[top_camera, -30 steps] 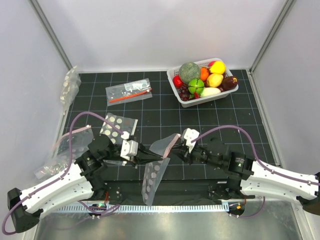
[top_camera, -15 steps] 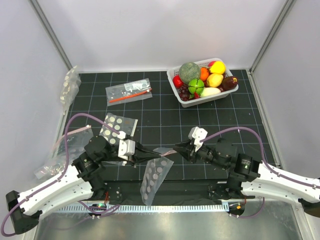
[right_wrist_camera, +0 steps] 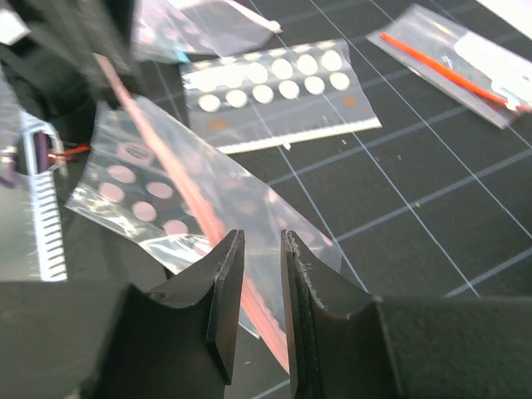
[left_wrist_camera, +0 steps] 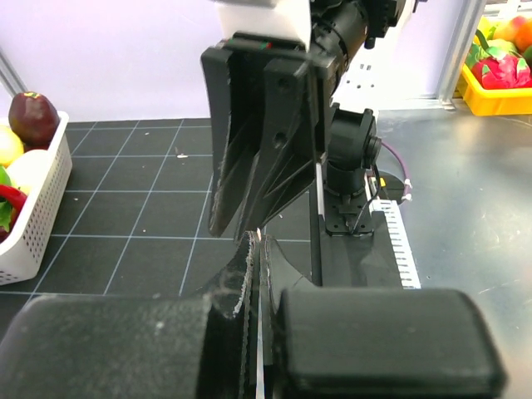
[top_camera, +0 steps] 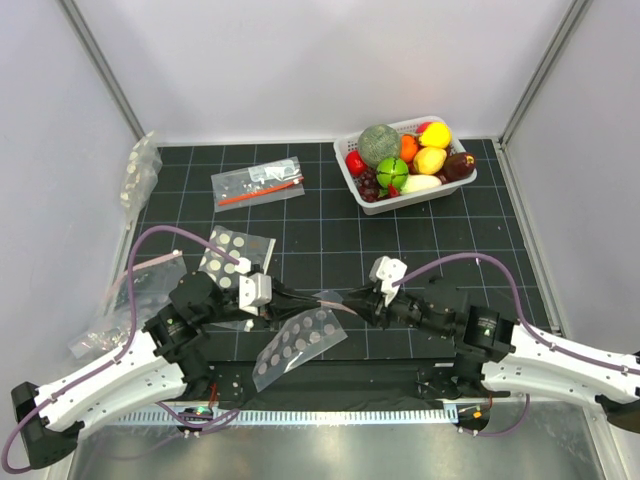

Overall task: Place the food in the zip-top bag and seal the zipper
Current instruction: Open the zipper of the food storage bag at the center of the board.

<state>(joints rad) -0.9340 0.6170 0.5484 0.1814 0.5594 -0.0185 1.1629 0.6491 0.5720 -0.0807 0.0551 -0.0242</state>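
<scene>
White slotted basket (top_camera: 456,186), upper right of top view, holds the food: big green round fruit (top_camera: 378,143), yellow lemon (top_camera: 436,134), 2nd yellow piece, an orange one, a red one, sm. green apple-like fruit (top_camera: 391,172), dark grapes, whitish piece (top_camera: 421,184), and maroon fruit (top_camera: 460,165) at the rt end. None of it is in the zip-top bag (top_camera: 298,342), which sits lower centre of top view betw. the two arms. Its flat dotted body slants down-left toward the near edge of the bench (top_camera: 330,225). Its pink zipper (top_camera: 333,302) spans the gap from left end effector (top_camera: 305,300) to right end effector (top_camera: 358,305). In the left wrist view the left fingers (left_wrist_camera: 125,341) are pressed together on the bag's thin edge, w/ the right end effector straight ahead, tips a little apart at the same edge. In the right wrist view the right fingers (right_wrist_camera: 220,299) are part open, pink strip running thru the gap, so they aren't clamped on the bag mouth. Other bags are on the left: clear bag w/ orange-red stick (top_camera: 258,184) and a white label too small to read, and a dotted bag (top_camera: 238,250) just above the left end effector.
</scene>
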